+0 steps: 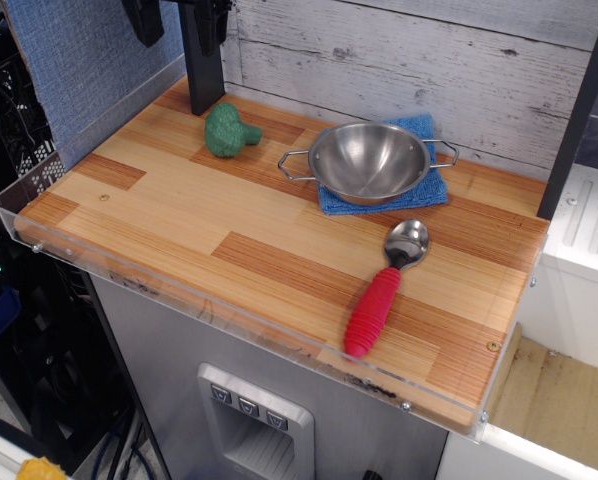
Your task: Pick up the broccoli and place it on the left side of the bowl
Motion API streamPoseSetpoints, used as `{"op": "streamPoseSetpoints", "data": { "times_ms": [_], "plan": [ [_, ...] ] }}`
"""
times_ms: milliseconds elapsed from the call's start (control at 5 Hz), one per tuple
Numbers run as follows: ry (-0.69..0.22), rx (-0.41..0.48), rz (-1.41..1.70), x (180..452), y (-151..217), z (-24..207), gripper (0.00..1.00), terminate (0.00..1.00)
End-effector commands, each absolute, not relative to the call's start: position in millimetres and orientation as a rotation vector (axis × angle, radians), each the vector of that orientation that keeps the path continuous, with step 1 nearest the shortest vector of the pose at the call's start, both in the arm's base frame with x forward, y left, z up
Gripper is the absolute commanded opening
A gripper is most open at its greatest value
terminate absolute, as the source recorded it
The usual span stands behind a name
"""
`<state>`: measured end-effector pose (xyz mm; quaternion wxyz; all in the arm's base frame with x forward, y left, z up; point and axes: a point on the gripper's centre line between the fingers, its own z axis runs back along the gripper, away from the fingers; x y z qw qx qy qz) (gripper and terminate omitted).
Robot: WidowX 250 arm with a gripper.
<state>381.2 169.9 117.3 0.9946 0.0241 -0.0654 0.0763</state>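
The dark-green toy broccoli lies on the wooden tabletop at the back left, a short gap to the left of the bowl. The shiny steel bowl with two wire loop handles sits on a blue cloth. My gripper is at the top edge of the view, up and to the left of the broccoli, and is partly cut off. Its two black fingers stand apart and hold nothing.
A red-handled metal spoon lies in front of the bowl. A black upright post stands at the back left, just behind the broccoli. A blue panel walls the left side and a grey plank wall the back. A clear plastic lip rims the front edge.
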Motion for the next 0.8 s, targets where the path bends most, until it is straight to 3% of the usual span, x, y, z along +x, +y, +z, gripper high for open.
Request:
{"op": "streamPoseSetpoints", "data": {
  "times_ms": [0,600],
  "plan": [
    [-0.143,0.029,0.071,356.7,136.1,147.1,1.00,0.00],
    [-0.137,0.050,0.042,350.4,128.7,148.6,1.00,0.00]
  ]
}}
